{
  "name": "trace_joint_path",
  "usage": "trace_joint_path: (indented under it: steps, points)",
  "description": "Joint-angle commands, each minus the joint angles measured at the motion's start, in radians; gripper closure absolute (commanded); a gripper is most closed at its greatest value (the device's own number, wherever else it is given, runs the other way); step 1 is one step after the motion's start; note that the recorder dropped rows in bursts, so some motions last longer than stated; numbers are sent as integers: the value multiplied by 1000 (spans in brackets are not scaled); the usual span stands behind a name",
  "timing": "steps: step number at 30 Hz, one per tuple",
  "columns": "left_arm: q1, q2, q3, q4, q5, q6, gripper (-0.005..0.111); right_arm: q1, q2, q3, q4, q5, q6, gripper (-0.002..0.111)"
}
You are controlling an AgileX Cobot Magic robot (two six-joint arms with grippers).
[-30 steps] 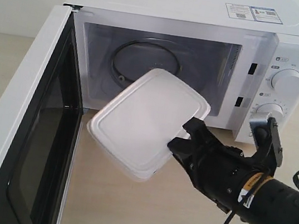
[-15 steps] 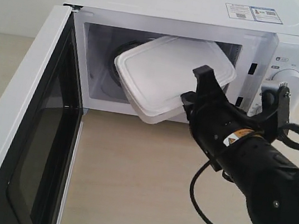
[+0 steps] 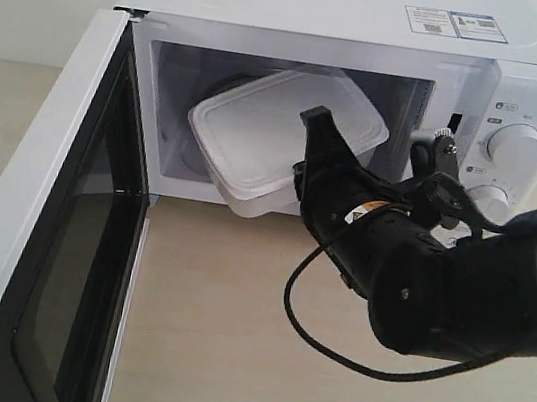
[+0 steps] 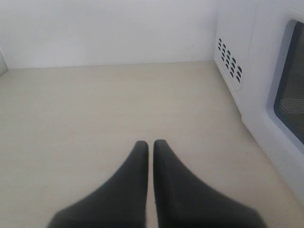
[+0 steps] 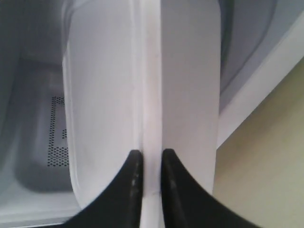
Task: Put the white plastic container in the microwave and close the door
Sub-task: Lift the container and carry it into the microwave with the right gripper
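1. Exterior view, far left: door (image 3: 42,228) stands wide, leaving the cavity mouth free.
2. Left hand (image 4: 150,145) has its fingers together on nothing, idling low over the bench (image 4: 71,109).
3. Centre: white plastic container (image 3: 279,132) is tilted and part-way into the microwave (image 3: 328,8), one corner overhanging the sill.
4. Right hand (image 3: 307,161) pinches the container's rim edge-on, probably to keep the arm outside.

Right arm (image 3: 457,290): bulky, rounded matte-black casing, showing a small yellow-and-white label (image 3: 357,215) near the wrist.
Black cable (image 3: 304,313): trailing in a loose loop below the casing.
Black bracket (image 3: 440,164): rising from the wrist, carrying a silvery screw (image 3: 442,133) on top.
Right gripper (image 5: 151,154): showing two black fingers (image 5: 129,187) tapering to rounded tips.
Left gripper (image 4: 150,143): showing matching matte-black, wedge-shaped fingers.
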Motion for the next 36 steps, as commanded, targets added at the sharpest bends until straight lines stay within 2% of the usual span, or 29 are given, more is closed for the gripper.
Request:
trace_joint_path:
  steps: [1,10,28,36]
  points:
    - [2,-3,4,-6,0,-6,102,1,42,-57,29,-39,-11,108]
    - [2,-3,4,-6,0,-6,102,-28,104,-150,123,-31,-80,108]
    - [2,-3,4,-6,0,-6,102,-80,104,-175,98,-35,-93,108]
    - [2,-3,4,-6,0,-6,102,-80,142,-272,54,44,-91,108]
